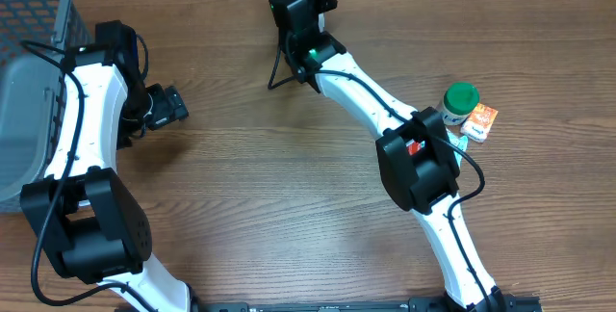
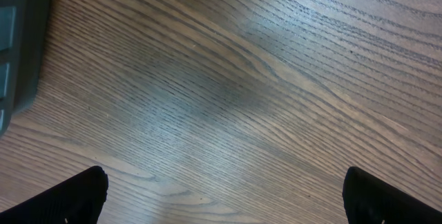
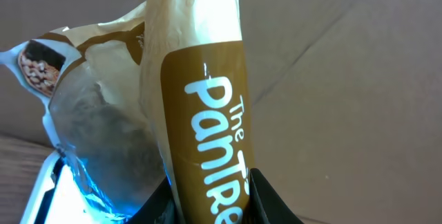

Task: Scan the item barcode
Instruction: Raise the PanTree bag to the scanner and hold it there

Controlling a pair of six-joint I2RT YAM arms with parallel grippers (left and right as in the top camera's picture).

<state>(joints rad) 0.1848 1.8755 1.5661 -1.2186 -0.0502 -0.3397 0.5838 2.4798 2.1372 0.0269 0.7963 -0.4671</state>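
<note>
Currently my right gripper is clamped on a snack packet, one finger on each side of its lower end. The packet stands upright out of the jaws in front of a plain cardboard wall. On its brown panel I can read white lettering, "The Pantre", running along its length; the last letters drop out of frame at the bottom. The top left corner carries a small picture of something round and speckled, too small for me to name. A bluish glow sits just beside the packet at the lower left; I cannot tell what gives it off. From overhead, that arm reaches to the far edge of the table, passing close beside a green-lidded jar and an orange box that touch each other; their print is too small to read. My left gripper hangs over bare wood, fingers spread wide and holding nothing, near a grey basket.
</note>
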